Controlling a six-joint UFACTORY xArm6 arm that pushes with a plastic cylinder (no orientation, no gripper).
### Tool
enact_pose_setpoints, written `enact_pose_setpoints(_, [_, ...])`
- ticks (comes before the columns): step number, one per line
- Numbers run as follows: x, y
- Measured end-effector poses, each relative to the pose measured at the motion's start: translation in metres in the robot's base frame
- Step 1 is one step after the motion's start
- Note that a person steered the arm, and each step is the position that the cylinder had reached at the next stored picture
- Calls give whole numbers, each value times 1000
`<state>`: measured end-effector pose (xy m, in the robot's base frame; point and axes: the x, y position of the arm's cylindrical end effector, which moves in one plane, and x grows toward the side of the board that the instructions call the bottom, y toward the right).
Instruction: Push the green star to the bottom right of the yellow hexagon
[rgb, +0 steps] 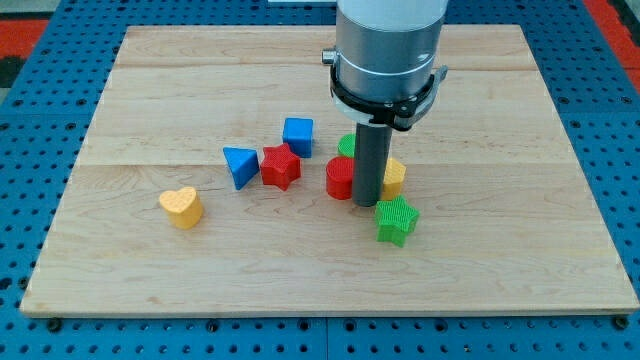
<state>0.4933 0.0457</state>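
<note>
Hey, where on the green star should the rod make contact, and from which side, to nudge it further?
My tip has no end effector to grip with, so it pushes. The green star already sits at the bottom right of the yellow hexagon. For a further nudge, I would press the star's upper-left notch, coming from the view's top left; points probably make it spin.

A single camera looks down at a slant from beyond the board's (150, 80) bottom edge, showing all four corners.
</note>
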Motion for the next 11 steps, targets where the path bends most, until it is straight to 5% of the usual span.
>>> enact_pose_setpoints(5, [84,32])
enact_pose_setpoints(7, [82,87])
enact_pose_setpoints(11, [59,61])
